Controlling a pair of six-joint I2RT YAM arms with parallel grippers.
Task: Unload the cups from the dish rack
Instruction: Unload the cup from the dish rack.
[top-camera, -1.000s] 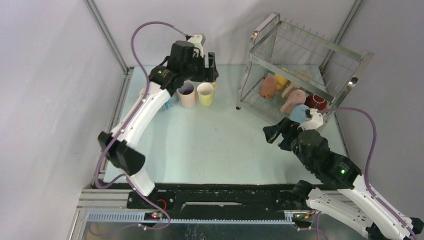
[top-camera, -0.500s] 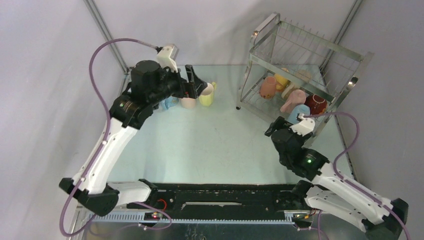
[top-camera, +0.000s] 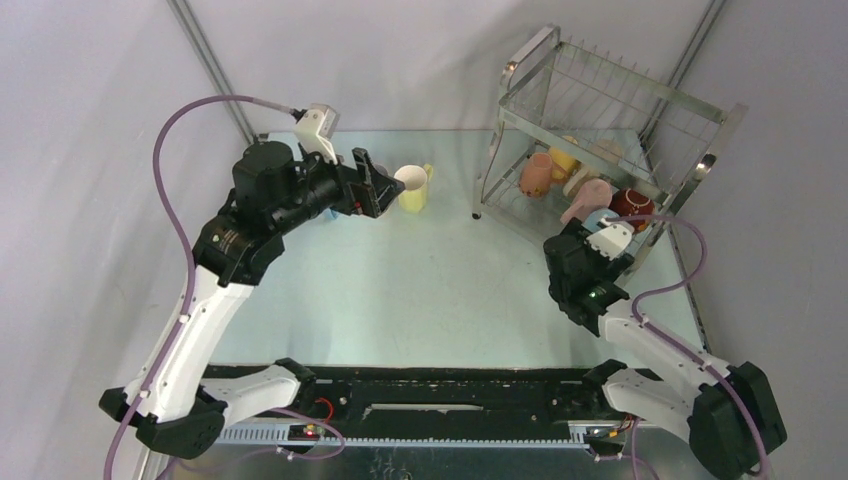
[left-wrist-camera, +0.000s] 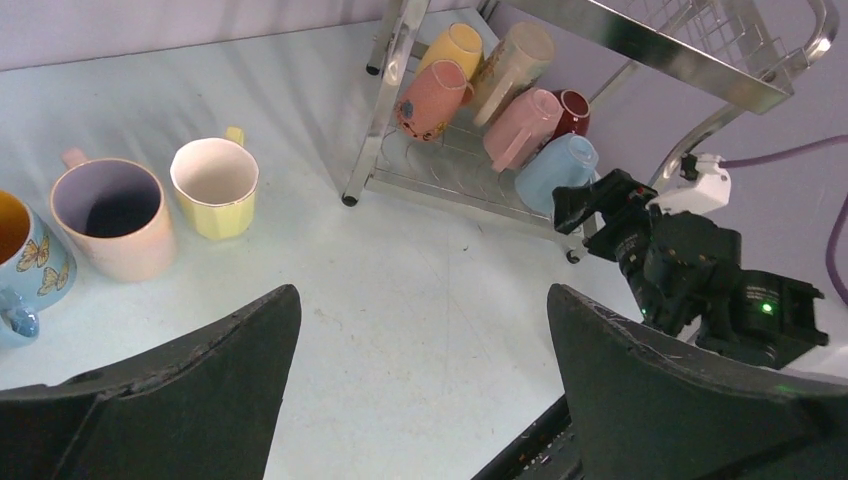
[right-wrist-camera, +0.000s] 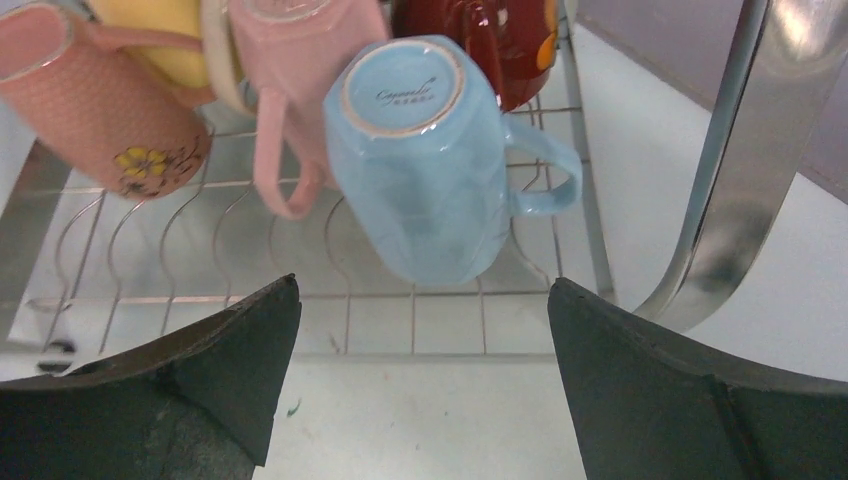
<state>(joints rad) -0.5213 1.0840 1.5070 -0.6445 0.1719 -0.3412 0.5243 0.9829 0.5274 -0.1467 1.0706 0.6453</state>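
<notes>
The chrome wire dish rack stands at the back right. Its lower tier holds several tilted mugs: light blue, pink, salmon with a flower, dark red and yellow. My right gripper is open and empty, just in front of the light blue mug, not touching it. Three mugs stand upright on the table: yellow, pink with a purple inside and blue with butterflies. My left gripper is open and empty, raised beside them.
The rack's thick chrome end frame rises close to the right of my right gripper. A cream mug lies further back in the rack. The pale table stretches between both arms. Grey walls close in the sides.
My left arm has drawn back from the standing mugs, up and to the left. My right gripper has swung round toward the rack and closed in on the light blue mug.
</notes>
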